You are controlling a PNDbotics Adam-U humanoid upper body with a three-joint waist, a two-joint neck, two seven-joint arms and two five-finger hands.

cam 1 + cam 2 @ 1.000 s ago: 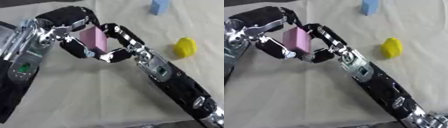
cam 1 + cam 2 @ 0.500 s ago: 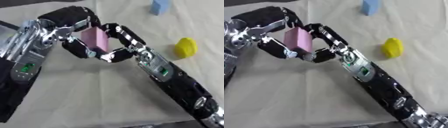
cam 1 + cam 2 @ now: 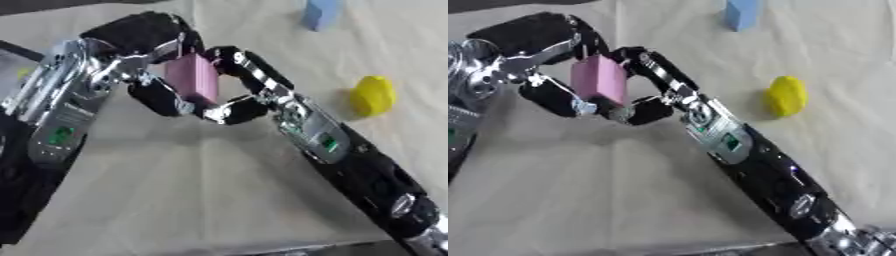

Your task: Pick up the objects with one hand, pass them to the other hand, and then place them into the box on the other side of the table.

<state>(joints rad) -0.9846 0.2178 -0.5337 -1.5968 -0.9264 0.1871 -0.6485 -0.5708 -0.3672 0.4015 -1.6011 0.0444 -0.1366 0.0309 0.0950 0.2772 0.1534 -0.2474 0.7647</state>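
The right arm enters from the lower right corner and rises across the cloth-covered counter (image 3: 219, 200) to the right hand (image 3: 249, 90), whose fingers are curled around the right side and lower edge of a pink block (image 3: 194, 80). The left hand (image 3: 140, 45) meets it from the left, with fingers curled over the top and left side of the same block. The block is held above the counter, left of centre, pinched between both hands; the handover appears to be under way and not complete. Risk 1: if 1 hand lets go before the other has a full hold, the block is likely to fall to the counter, since each hand seems to cover only part of it. Risk 2: the fingers of the 2 hands interlace closely, so a withdrawing hand may drag the block or catch the other's fingers. The block is a flat-sided, smooth, rectangular piece, uniformly pale pink, held in the air between the hands, slightly tilted. Further off, a yellow object (image 3: 373, 95) lies on the counter to the right, and a blue block (image 3: 740, 13) stands at the far edge. The target box cannot be identified in either view.
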